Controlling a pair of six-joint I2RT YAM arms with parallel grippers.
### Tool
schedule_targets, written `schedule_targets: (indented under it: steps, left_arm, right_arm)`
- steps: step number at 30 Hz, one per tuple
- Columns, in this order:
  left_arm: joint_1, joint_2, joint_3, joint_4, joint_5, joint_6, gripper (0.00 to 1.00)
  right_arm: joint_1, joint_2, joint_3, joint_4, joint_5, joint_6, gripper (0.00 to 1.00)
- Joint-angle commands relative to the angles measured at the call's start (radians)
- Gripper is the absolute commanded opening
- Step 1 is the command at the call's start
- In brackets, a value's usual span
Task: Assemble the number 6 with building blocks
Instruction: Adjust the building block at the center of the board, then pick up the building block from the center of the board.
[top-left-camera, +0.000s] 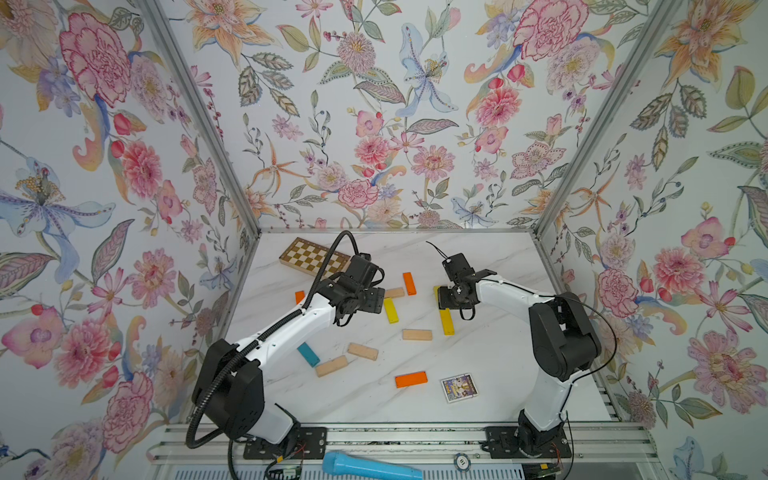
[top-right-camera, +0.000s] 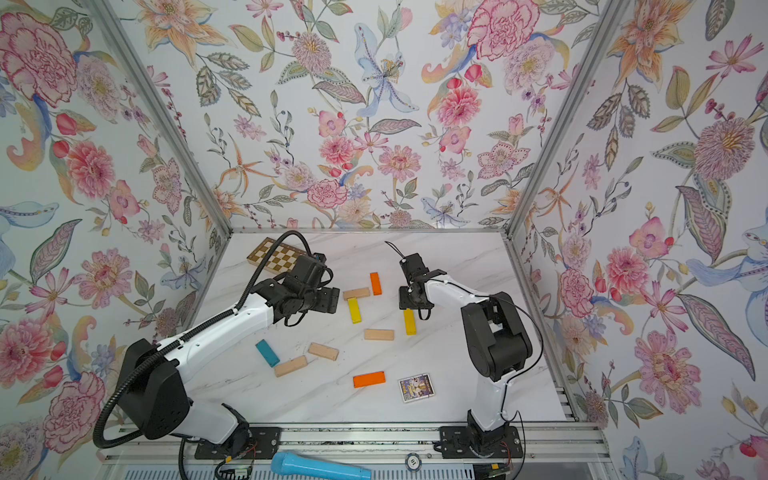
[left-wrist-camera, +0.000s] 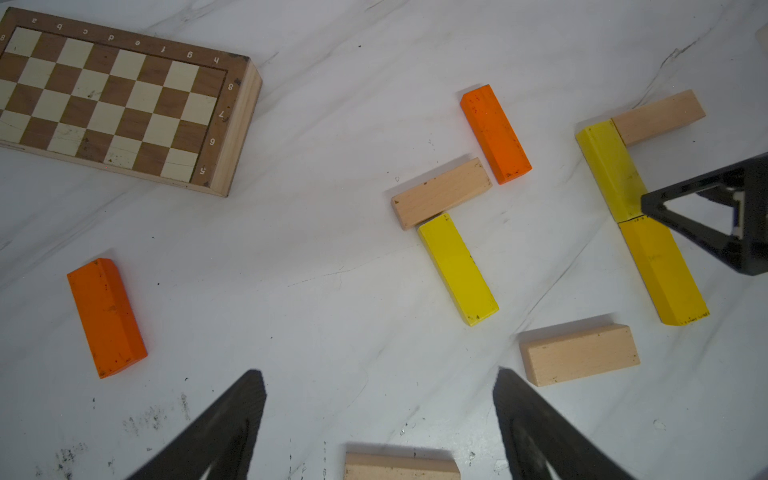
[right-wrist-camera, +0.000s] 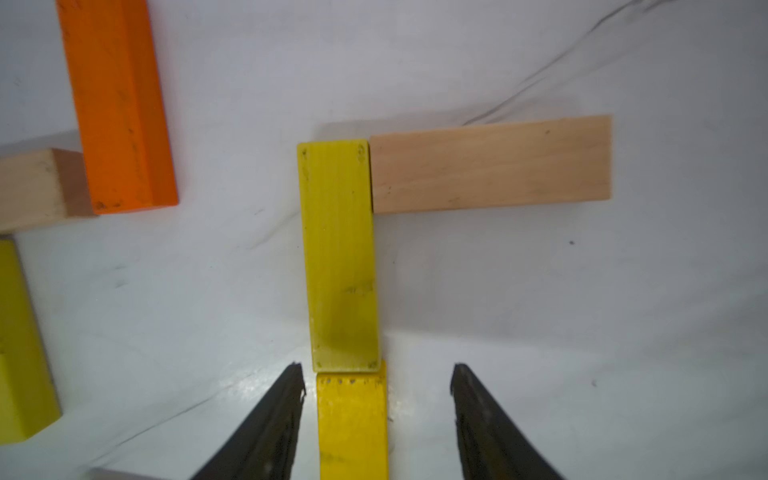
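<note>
In the right wrist view two yellow blocks lie end to end, the far one (right-wrist-camera: 338, 253) and the near one (right-wrist-camera: 353, 424). A beige block (right-wrist-camera: 490, 164) meets the far one's end at a right angle. My right gripper (right-wrist-camera: 377, 368) is open astride the near yellow block (top-left-camera: 446, 322), with a gap on each side. My left gripper (left-wrist-camera: 380, 374) is open over bare table, a beige block (left-wrist-camera: 401, 467) just under it. Loose yellow (top-left-camera: 390, 310), beige (top-left-camera: 394, 292) and orange (top-left-camera: 409, 283) blocks lie between the two grippers.
More blocks lie nearer the front: beige (top-left-camera: 417, 334), beige (top-left-camera: 363, 351), beige (top-left-camera: 331, 365), teal (top-left-camera: 308, 354), orange (top-left-camera: 411, 379). An orange block (top-left-camera: 299, 296) lies by the left arm. The chequered board (top-left-camera: 311, 257) is at the back left, a picture card (top-left-camera: 458, 387) at the front right.
</note>
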Motion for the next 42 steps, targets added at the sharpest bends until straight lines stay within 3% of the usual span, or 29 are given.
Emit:
schedule_targets:
  steps: [1, 6, 10, 17, 20, 24, 31, 42]
  left_arm:
    - [0.019, -0.030, 0.037, -0.029, 0.007, 0.043, 0.92]
    - [0.058, -0.075, 0.045, -0.058, 0.069, 0.102, 0.99]
    - [0.100, -0.121, 0.027, -0.060, 0.138, 0.122, 0.99]
    - [0.189, -0.224, -0.068, 0.003, 0.230, 0.043, 0.99]
    - [0.196, -0.238, -0.059, 0.000, 0.187, 0.011, 0.99]
    - [0.197, -0.254, -0.078, 0.030, 0.121, -0.050, 0.99]
    - [0.215, -0.237, -0.091, 0.002, -0.017, -0.123, 0.99]
    - [0.229, -0.250, -0.110, 0.006, -0.053, -0.144, 0.99]
  right_arm:
    - [0.008, -0.124, -0.002, -0.028, 0.036, 0.033, 0.61]
    - [0.072, -0.269, -0.103, -0.010, 0.075, 0.170, 0.74]
    - [0.152, -0.344, -0.192, 0.029, 0.072, 0.345, 0.76]
    - [0.332, -0.358, -0.198, -0.036, 0.142, 0.600, 0.85]
    - [0.390, -0.352, -0.197, -0.036, 0.185, 0.753, 0.84]
    - [0.423, -0.313, -0.163, -0.057, 0.178, 0.997, 0.76]
    - [0.457, -0.188, -0.002, -0.220, 0.182, 1.284, 0.77]
    - [0.443, -0.110, 0.000, -0.250, 0.113, 1.514, 0.74]
